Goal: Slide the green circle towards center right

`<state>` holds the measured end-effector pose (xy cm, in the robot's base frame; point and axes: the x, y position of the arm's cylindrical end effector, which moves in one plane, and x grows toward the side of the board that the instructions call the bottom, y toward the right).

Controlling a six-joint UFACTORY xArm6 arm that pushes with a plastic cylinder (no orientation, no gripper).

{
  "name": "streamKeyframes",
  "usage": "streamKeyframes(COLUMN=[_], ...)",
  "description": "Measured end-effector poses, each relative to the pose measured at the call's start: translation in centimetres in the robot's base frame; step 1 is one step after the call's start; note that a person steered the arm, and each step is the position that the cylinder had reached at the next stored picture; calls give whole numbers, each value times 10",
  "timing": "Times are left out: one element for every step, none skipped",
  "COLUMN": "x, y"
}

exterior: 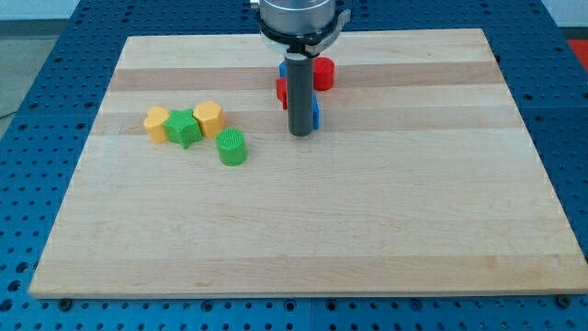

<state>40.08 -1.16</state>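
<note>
Camera view. The tip of the dark rod is shown resting on the wooden board, slightly above and to the view's left of the board's centre. No fingers are fitted, so nothing is gripped; the rod simply ends in a blunt tip. Partly hidden behind the rod, a blue block of indistinct shape is seen just at its right side, and a further blue piece at its upper left. A red cylinder is placed just to the upper right of the rod, and a red block at its left edge; the latter's shape cannot be made out. The green circle is located well to the view's left of the tip, apart from it. Just above and left of the circle, a green star is flanked by two yellow blocks, the three set side by side in a row.
</note>
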Motion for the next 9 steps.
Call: streamKeyframes(x=[-1, 7, 53, 80, 75, 45, 36, 37, 37], y=[-7, -9, -20, -74, -136, -165, -130, -62, 1])
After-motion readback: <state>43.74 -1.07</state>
